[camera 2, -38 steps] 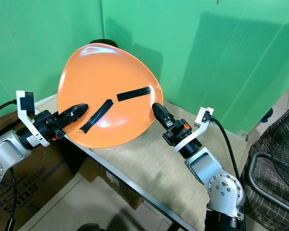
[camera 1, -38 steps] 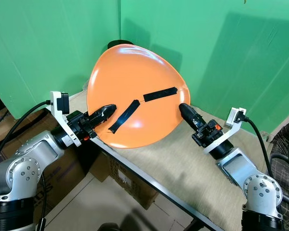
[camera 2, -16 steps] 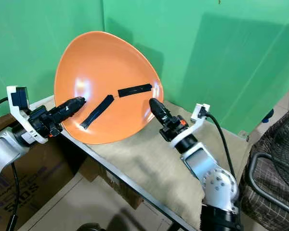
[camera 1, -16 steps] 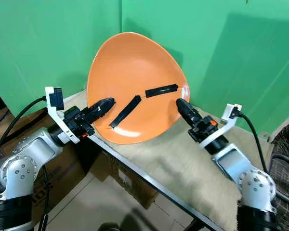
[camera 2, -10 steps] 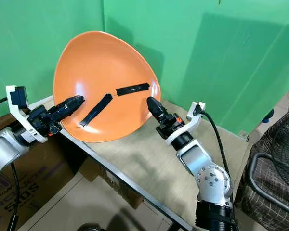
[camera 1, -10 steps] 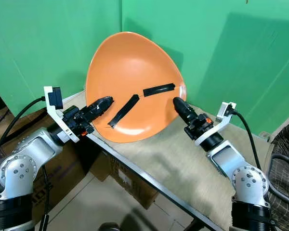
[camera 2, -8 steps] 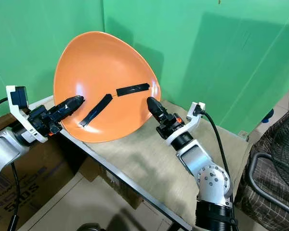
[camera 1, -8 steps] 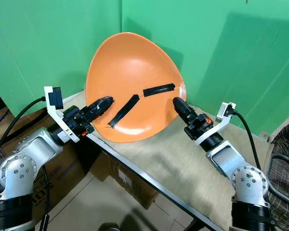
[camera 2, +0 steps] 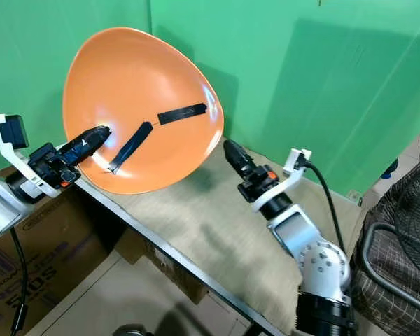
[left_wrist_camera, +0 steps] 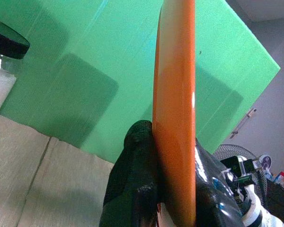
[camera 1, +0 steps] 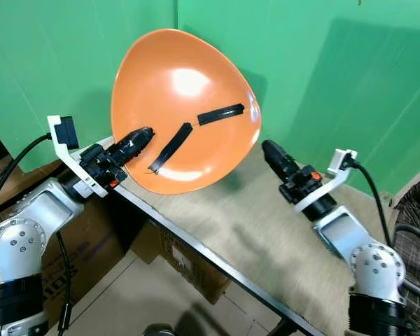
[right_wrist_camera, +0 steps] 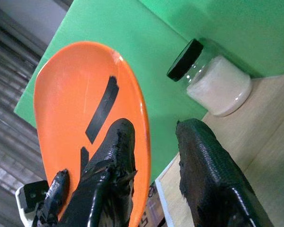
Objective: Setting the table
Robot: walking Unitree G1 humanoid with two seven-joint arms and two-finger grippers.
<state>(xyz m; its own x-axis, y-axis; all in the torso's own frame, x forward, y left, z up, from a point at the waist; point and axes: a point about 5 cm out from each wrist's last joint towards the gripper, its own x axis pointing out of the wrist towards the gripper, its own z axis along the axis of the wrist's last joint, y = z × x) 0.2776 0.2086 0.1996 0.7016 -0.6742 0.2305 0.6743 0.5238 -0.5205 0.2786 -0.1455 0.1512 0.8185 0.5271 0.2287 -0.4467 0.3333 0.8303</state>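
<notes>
A large orange plate (camera 1: 185, 98) with two black tape strips (camera 1: 220, 114) hangs tilted on edge above the left end of the table. My left gripper (camera 1: 136, 138) is shut on its lower left rim. In the left wrist view the plate (left_wrist_camera: 175, 94) is edge-on between the two black fingers (left_wrist_camera: 132, 179). My right gripper (camera 1: 269, 149) stands open to the right of the plate, a short gap away, holding nothing. In the right wrist view the plate (right_wrist_camera: 80, 109) lies beyond its spread fingers (right_wrist_camera: 203, 161).
The table (camera 1: 266, 231) has a beige cloth and a dark metal front edge. A glass jar with a black lid (right_wrist_camera: 213, 75) stands at the table's back, against the green backdrop. Cardboard boxes (camera 1: 175, 259) sit under the table. A dark wire frame (camera 2: 399, 231) stands at the right.
The left gripper has carried the plate up and to the left. The right gripper, which was at the plate's right rim, now stands apart from it, further right.
</notes>
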